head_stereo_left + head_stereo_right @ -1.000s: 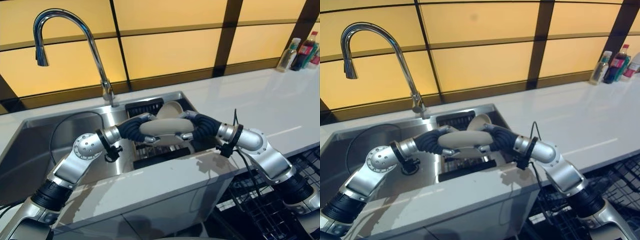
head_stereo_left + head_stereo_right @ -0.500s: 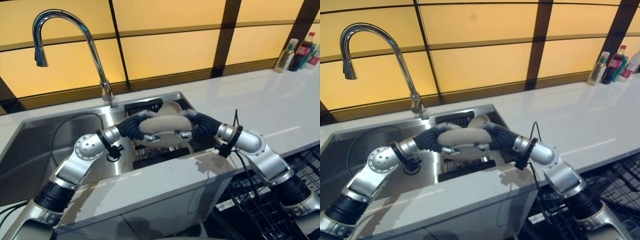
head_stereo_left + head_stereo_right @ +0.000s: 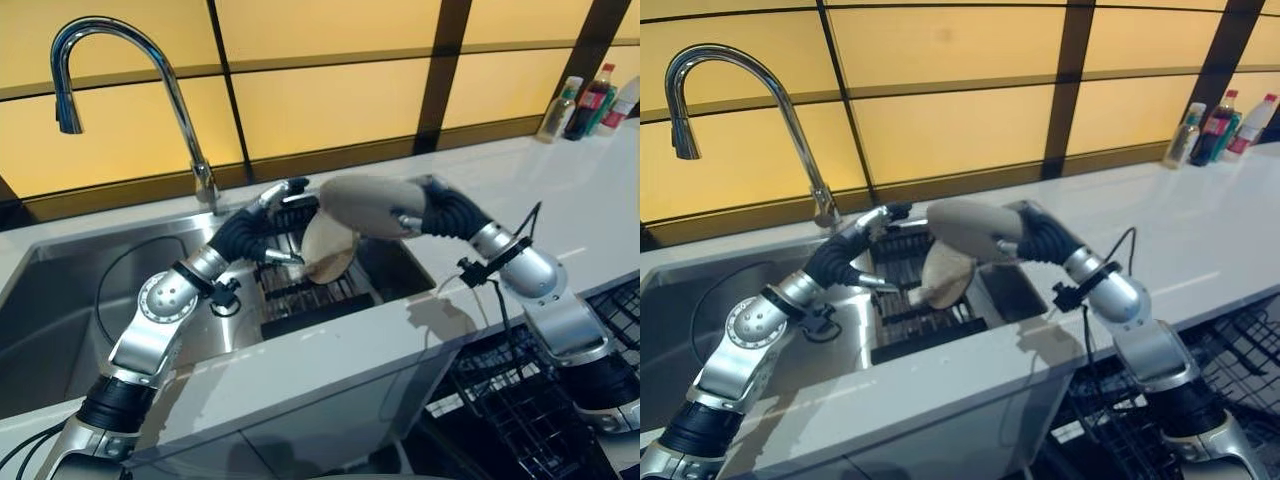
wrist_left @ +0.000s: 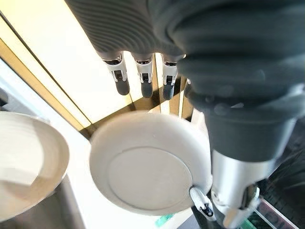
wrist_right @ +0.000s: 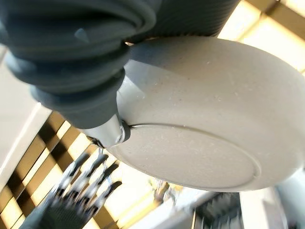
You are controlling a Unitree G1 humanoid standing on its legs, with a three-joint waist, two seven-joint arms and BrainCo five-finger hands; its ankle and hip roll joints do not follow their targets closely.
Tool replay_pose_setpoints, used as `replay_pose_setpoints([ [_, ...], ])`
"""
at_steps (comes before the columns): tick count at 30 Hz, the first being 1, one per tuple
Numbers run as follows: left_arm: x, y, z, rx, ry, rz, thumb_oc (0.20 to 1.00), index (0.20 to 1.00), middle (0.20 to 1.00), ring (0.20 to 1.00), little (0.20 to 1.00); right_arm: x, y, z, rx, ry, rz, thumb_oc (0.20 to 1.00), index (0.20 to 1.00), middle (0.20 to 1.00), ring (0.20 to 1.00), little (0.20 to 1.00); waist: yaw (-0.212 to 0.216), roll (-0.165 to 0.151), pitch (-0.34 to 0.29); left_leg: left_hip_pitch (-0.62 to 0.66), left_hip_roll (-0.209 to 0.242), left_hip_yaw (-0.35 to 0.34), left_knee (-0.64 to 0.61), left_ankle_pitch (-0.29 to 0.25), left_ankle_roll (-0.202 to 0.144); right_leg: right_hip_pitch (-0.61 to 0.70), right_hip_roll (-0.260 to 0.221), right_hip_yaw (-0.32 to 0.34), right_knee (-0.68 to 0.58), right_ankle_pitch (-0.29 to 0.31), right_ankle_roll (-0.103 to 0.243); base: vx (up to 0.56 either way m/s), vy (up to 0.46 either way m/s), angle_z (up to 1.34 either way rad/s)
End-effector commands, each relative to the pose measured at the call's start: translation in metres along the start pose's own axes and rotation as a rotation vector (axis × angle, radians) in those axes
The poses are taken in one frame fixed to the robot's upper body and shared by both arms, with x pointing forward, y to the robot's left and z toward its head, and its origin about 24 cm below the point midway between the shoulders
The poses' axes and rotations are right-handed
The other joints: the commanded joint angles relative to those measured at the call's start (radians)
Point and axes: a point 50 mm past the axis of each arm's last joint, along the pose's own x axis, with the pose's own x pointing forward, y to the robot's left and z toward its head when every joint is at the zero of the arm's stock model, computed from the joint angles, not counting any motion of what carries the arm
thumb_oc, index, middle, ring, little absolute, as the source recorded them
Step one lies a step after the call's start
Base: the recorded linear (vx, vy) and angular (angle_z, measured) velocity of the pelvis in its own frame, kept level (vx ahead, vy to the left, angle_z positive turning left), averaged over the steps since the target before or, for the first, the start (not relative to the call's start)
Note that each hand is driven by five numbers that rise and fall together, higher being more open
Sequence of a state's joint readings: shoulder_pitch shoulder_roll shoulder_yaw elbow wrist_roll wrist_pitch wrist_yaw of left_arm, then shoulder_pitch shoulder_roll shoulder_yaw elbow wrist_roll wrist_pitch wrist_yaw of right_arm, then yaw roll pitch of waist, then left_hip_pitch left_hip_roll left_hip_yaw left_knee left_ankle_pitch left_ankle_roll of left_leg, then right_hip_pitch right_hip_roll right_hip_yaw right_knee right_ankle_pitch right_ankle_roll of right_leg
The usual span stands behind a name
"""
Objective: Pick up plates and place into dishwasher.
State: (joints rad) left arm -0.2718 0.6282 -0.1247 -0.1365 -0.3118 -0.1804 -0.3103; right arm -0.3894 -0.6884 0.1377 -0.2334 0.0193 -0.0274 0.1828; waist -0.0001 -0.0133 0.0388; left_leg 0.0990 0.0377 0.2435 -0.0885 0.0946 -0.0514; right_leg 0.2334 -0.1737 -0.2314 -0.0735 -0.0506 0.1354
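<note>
A beige plate (image 3: 365,203) hangs tilted above the sink, with my right hand (image 3: 432,212) shut on its rim; in the right wrist view the thumb (image 5: 108,134) presses against the plate's underside (image 5: 205,124). My left hand (image 3: 262,215) is open with straight fingers just left of that plate and does not touch it. Below them a second beige plate (image 3: 330,250) stands on edge in the black rack (image 3: 300,295) inside the sink. The left wrist view looks past the straight fingers (image 4: 143,71) at the held plate (image 4: 147,174) and the standing plate (image 4: 28,157).
A tall curved tap (image 3: 120,60) rises behind the steel sink basin (image 3: 70,300). The white counter (image 3: 560,190) runs to the right, with bottles (image 3: 585,100) at its far end. A black wire dishwasher rack (image 3: 520,400) lies low at the right.
Both hands held the plate low over the sink; now the left hand has let go and opened, and the right hand has lifted the plate up and to the right. The camera shifted slightly.
</note>
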Motion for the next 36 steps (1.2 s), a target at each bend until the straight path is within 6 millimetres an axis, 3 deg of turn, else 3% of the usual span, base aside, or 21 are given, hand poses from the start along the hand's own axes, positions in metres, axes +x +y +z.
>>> replay_pose_setpoints([
  [1,0.000,0.021,0.005,-0.046,-0.050,0.109,1.000,1.000,1.000,1.000,1.000,-0.003,-0.036,0.014,-0.112,-0.084,-0.184,0.200,0.200,0.200,0.200,0.200,-0.001,0.008,-0.055,0.075,0.014,-0.013,0.007,-0.175,0.019,-0.112,0.036,0.015,-0.014,0.045,-0.006,-0.04,-0.036,-0.14],
  [10,-0.026,0.042,-0.005,-0.117,-0.012,0.222,1.000,1.000,1.000,1.000,1.000,-0.041,-0.060,-0.006,-0.156,0.044,-0.372,0.200,0.200,0.200,0.200,0.200,-0.062,0.012,-0.060,0.075,0.008,0.039,0.002,-0.187,0.028,-0.166,0.048,0.082,-0.014,0.063,0.004,-0.03,-0.047,-0.28],
  [18,-0.044,0.055,-0.018,-0.158,0.026,0.354,1.000,1.000,1.000,1.000,1.000,-0.080,-0.067,-0.032,-0.151,0.211,-0.482,0.200,0.200,0.200,0.200,0.200,-0.128,0.024,-0.047,0.087,-0.012,0.088,0.006,-0.219,0.055,-0.210,0.052,0.146,-0.014,0.084,0.019,0.01,-0.062,-0.34],
  [28,-0.063,0.063,-0.030,-0.149,0.059,0.494,1.000,1.000,1.000,1.000,1.000,-0.102,-0.065,-0.059,-0.082,0.353,-0.474,0.200,0.200,0.200,0.200,0.200,-0.183,0.038,0.008,0.075,-0.021,0.134,0.133,-0.298,0.094,-0.265,0.044,0.209,0.046,0.087,0.017,0.04,-0.068,-0.41],
  [30,-0.064,0.062,-0.032,-0.156,0.062,0.515,1.000,1.000,1.000,1.000,1.000,-0.104,-0.064,-0.064,-0.073,0.373,-0.464,0.200,0.200,0.200,0.200,0.200,-0.192,0.053,0.026,0.072,-0.018,0.129,0.178,-0.334,0.097,-0.268,0.043,0.220,0.074,0.062,0.019,0.14,0.001,-0.18],
  [36,-0.064,0.055,-0.037,-0.197,0.071,0.555,1.000,1.000,1.000,1.000,1.000,-0.105,-0.068,-0.068,-0.074,0.406,-0.422,0.200,0.200,0.200,0.200,0.200,-0.214,0.083,0.086,0.033,-0.012,0.146,0.287,-0.360,0.096,-0.300,0.035,0.240,0.162,0.030,0.001,0.08,-0.006,0.00],
])
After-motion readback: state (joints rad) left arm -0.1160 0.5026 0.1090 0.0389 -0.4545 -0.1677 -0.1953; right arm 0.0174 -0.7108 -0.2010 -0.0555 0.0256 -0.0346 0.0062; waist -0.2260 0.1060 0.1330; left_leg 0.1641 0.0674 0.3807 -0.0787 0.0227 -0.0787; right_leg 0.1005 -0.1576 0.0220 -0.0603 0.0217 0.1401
